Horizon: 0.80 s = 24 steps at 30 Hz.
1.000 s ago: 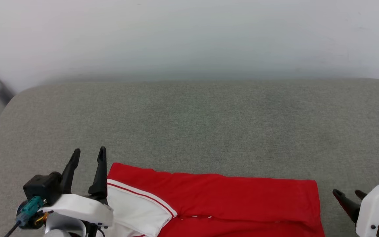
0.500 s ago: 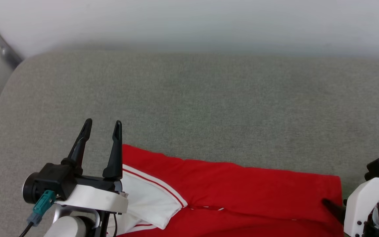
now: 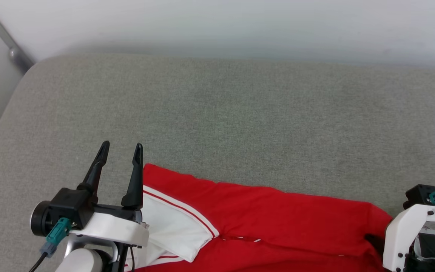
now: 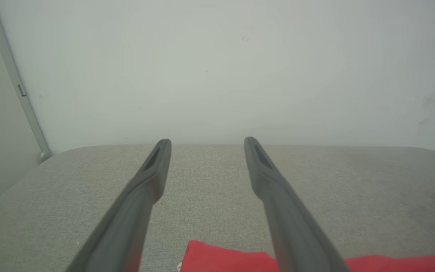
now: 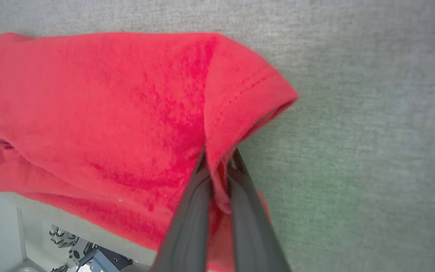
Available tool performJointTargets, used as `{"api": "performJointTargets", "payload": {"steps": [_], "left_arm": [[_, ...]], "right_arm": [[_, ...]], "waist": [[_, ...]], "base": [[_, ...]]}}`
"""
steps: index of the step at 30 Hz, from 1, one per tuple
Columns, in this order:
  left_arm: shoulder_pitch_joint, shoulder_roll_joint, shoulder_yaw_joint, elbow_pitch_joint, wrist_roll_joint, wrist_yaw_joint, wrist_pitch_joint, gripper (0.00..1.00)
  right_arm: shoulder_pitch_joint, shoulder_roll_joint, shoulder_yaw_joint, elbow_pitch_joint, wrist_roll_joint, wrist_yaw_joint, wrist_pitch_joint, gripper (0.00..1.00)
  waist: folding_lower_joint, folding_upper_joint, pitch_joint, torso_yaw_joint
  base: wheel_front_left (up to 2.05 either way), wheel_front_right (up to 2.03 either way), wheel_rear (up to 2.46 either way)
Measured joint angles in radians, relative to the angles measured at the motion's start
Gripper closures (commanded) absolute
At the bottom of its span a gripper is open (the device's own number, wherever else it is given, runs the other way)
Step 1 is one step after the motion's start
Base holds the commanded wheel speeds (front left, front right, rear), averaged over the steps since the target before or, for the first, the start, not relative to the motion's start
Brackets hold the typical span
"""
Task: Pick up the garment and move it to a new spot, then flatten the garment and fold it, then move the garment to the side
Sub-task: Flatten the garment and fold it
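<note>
Our right gripper (image 5: 219, 160) clamps the soft, surely droopy red jersey (image 3: 278, 215) by its hemmed corner; our left gripper (image 3: 122, 146) hovers, fingers apart.

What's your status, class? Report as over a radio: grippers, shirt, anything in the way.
Left gripper open, at shirt's left end. Right gripper shut on shirt's red edge. Ahead: grey cushion, white wall.

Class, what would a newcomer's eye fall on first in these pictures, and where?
A red jersey lies along the near edge of the grey cushion. The right gripper has its jaws shut on a fold at the jersey's right end; the left gripper stands open beside the white sleeve.
</note>
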Motion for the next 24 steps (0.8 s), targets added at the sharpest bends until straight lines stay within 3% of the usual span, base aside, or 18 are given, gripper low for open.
{"api": "performJointTargets", "payload": {"steps": [9,20,24], "left_arm": [[0.031,0.009,-0.010,-0.002,0.002,0.017,0.017,0.00],[0.058,0.016,-0.028,-0.009,0.003,0.028,0.030,0.00],[0.061,0.016,-0.031,-0.007,0.003,0.031,0.030,0.00]], "right_arm": [[-0.030,-0.046,-0.031,-0.035,-0.002,0.000,-0.026,1.00],[-0.046,-0.094,-0.306,-0.044,-0.081,0.000,0.063,1.00],[-0.068,-0.080,-0.348,-0.051,-0.084,0.000,0.117,1.00]], "waist": [[-0.0001,0.0000,-0.065,-0.031],[-0.0001,0.0000,-0.096,-0.060],[-0.0001,0.0000,-0.100,-0.065]], "base": [[0.00,0.00,0.00],[0.00,0.00,0.00],[0.00,0.00,0.00]]}}
